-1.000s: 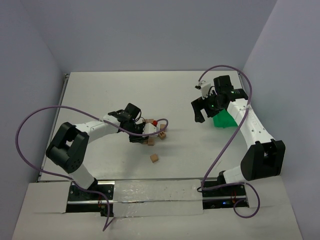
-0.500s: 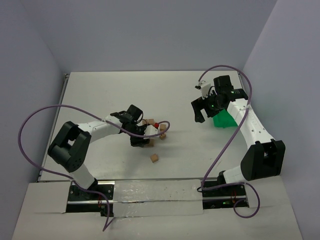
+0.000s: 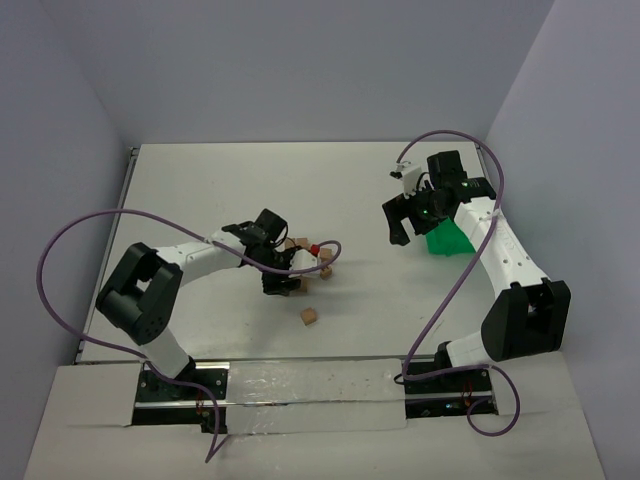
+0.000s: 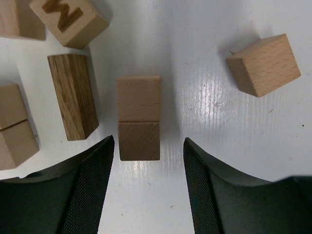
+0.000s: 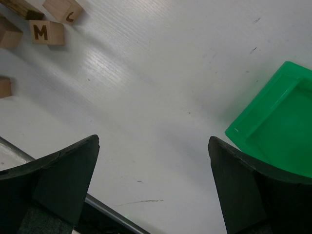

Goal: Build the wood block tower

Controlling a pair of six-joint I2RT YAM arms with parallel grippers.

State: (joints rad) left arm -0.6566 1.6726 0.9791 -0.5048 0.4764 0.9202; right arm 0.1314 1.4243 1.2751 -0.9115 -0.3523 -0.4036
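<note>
Left fingers (image 4: 92, 190) part open, straddling two cubes (image 4: 139, 117) set face to face on the tabletop (image 4: 209, 97), touching neither; stacked or in a row, cannot tell. Nearby, loose cubes (image 4: 263, 63). Right fingers (image 5: 58, 180) spread wide, empty, near green bin (image 5: 278, 122).

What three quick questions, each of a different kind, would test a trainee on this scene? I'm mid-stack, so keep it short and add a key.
1. True or false: the left end effector is clamped on the plain blocks between its fingers.
2. Pick one: the bin in the right wrist view is A red, B green, C blue.
3. Fill in: the lettered block beside the C block in that view reads ___.
Key: 1 false, a gap shows on each side of the blocks; 2 B; 3 M.
</note>
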